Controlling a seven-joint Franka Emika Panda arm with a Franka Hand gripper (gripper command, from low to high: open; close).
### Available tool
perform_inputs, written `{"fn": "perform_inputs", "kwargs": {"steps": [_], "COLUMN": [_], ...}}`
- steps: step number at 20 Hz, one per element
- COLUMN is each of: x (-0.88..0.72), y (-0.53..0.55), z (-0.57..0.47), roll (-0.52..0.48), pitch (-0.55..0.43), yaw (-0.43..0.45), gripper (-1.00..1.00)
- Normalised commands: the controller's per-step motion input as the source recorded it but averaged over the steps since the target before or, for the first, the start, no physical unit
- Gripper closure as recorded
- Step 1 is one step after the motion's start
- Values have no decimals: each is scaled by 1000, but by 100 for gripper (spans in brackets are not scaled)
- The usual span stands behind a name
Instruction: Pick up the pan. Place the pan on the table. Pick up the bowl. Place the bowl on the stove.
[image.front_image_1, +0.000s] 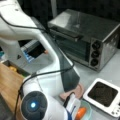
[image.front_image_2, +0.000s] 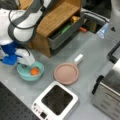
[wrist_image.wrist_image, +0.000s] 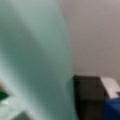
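The pinkish-brown pan (image.front_image_2: 66, 73) lies flat on the grey table (image.front_image_2: 87, 50), its white stub handle (image.front_image_2: 78, 59) pointing toward a front view's top; only part of the pan (image.front_image_1: 80, 91) shows behind the arm. The stove (image.front_image_2: 56, 101) (image.front_image_1: 102, 96) stands beside it with nothing on its black top. The teal bowl (image.front_image_2: 27, 75) (image.front_image_1: 87, 112) hangs from my gripper just above the table with an orange piece of food (image.front_image_2: 34, 71) inside. My gripper (image.front_image_2: 25, 66) (image.front_image_1: 72, 106) is closed on the bowl's rim. In the wrist view the bowl wall (wrist_image.wrist_image: 37, 50) fills the left, with a dark finger (wrist_image.wrist_image: 87, 95) beside it.
A steel toaster oven (image.front_image_1: 85, 37) (image.front_image_2: 107, 92) stands on the far side of the stove and pan. A wooden box (image.front_image_2: 55, 17) with an open grey drawer (image.front_image_2: 67, 32) holding small items sits behind the bowl. The arm's white body (image.front_image_1: 50, 82) hides much of the table.
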Motion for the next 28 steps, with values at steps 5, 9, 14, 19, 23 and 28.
{"fn": "perform_inputs", "kwargs": {"steps": [5, 9, 14, 19, 23, 28], "x": [205, 167, 89, -8, -86, -163], "y": [363, 400, 437, 401, 289, 316], "z": [169, 121, 79, 30, -10, -63], "roll": [145, 58, -14, -89, -170, -267], "pitch": [49, 32, 8, -32, -75, -114], "yaw": [-214, -237, -252, -234, -196, -124], "gripper": [100, 100, 100, 100, 100, 100]}}
